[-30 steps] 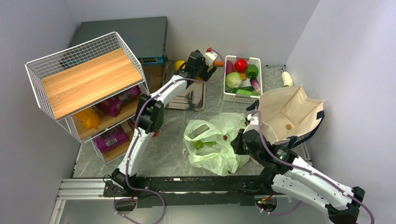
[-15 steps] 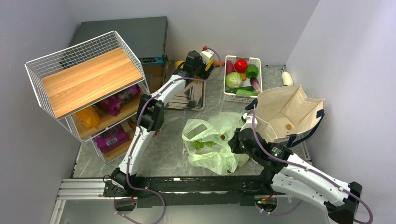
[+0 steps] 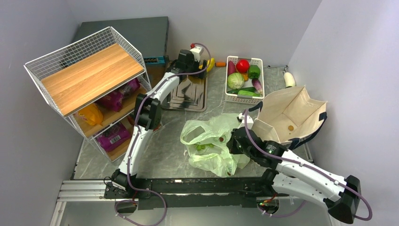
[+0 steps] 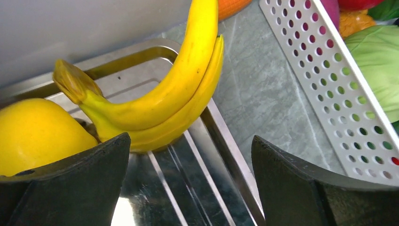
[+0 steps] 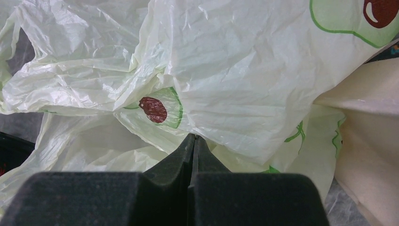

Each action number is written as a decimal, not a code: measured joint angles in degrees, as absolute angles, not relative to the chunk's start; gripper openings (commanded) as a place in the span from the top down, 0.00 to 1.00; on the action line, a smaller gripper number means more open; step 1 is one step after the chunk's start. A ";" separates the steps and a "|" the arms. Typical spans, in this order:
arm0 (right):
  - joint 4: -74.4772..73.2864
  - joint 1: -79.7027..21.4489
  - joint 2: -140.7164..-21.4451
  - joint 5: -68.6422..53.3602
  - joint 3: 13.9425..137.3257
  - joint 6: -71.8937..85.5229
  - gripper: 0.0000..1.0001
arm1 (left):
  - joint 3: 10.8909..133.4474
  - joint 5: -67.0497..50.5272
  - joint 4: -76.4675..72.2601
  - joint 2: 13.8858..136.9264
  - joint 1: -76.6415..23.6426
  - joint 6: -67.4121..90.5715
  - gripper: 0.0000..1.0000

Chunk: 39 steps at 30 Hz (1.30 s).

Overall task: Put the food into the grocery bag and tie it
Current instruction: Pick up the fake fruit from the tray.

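A grey marbled bench [image 3: 164, 141] carries everything. Along its left edge stands a white wire rack [image 3: 66, 52] topped by a wooden board [image 3: 89, 77]. Purple packets [image 3: 113, 99] and an orange packet [image 3: 89, 114] lie on its lower shelves. Behind the rack, in the far left corner, sits a dark grey box [image 3: 136, 35]. A steel tray [image 3: 193, 99] lies at the middle of the far edge, and a white perforated basket [image 3: 261, 70] stands just to its right. At the right edge a beige canvas tote [image 3: 287, 110] with dark handles gapes open, with a small brown disc [image 3: 291, 127] inside it. A white oblong object [image 3: 289, 79] rests in the far right corner.
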<state>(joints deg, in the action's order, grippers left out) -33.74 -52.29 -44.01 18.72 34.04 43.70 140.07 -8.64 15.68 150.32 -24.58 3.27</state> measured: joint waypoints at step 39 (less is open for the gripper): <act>-34.65 -52.29 -43.92 17.02 40.56 40.58 0.20 | 113.27 -7.60 6.00 126.69 -31.64 -0.62 0.01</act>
<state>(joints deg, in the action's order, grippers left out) -34.65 -52.29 -43.92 17.02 40.56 40.58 113.27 -7.60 6.00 126.69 -31.64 -0.62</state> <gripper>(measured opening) 0.695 0.994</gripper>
